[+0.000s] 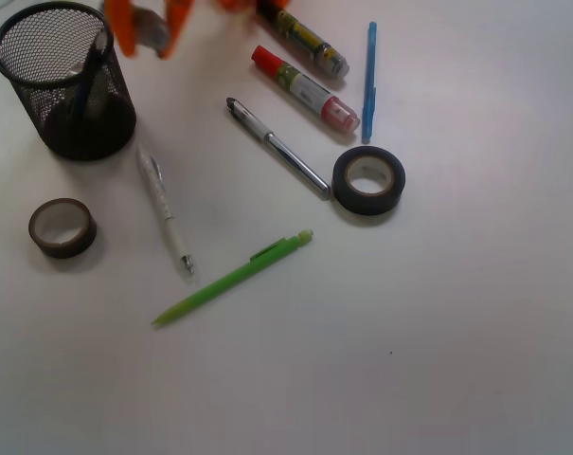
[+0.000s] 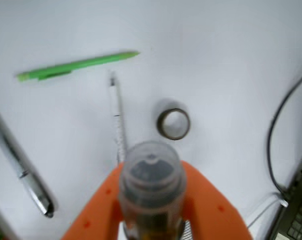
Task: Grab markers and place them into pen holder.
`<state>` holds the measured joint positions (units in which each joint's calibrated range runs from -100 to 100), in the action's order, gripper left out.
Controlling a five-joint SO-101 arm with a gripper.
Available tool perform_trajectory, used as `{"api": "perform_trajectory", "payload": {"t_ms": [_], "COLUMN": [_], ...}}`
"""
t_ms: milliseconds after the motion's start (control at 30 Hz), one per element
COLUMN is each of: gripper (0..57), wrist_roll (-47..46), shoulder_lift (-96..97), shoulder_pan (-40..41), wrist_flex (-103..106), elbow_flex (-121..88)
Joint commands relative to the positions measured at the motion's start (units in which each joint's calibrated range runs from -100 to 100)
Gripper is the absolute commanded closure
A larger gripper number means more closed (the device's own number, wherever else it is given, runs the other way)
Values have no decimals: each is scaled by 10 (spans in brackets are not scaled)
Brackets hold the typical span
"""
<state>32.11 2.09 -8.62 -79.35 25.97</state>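
My orange gripper (image 1: 149, 40) hovers at the top edge, just right of the black mesh pen holder (image 1: 21, 90). In the wrist view its jaws press on both sides of a marker (image 2: 151, 172) whose clear cap points at the camera. My gripper (image 2: 151, 205) is shut on it. A dark bluish shaft (image 1: 87, 81) leans inside the holder; it looks like a separate pen or marker. Two more markers lie on the table: a dark and yellow one (image 1: 305, 40) and a red-ended one (image 1: 305, 90) with a pinkish cap.
A blue pen (image 1: 369, 81), silver pen (image 1: 278, 149), white pen (image 1: 165, 210) and green pencil (image 1: 234, 277) lie on the white table. Two dark tape rolls (image 1: 368, 180) (image 1: 62, 227) sit near them. A black cable (image 2: 278, 135) and keyboard corner (image 2: 298, 220) are at the wrist view's right edge.
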Motion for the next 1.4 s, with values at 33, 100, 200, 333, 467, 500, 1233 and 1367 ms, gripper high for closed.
{"api": "perform_trajectory", "payload": {"t_ms": [33, 100, 200, 333, 467, 500, 1233, 1367], "gripper": [572, 572, 572, 572, 572, 572, 414, 266], "wrist_roll": [8, 25, 55, 116, 134, 134, 156, 156], "shoulder_lift": [-30, -34, -30, -28, -64, -78, -219, -223], "shoulder_pan": [-59, -73, -91, -120, -153, -162, -159, -158], "wrist_flex": [83, 135, 178, 191, 192, 192, 580, 579], "elbow_flex": [81, 85, 81, 35, -20, -34, -497, -497]}}
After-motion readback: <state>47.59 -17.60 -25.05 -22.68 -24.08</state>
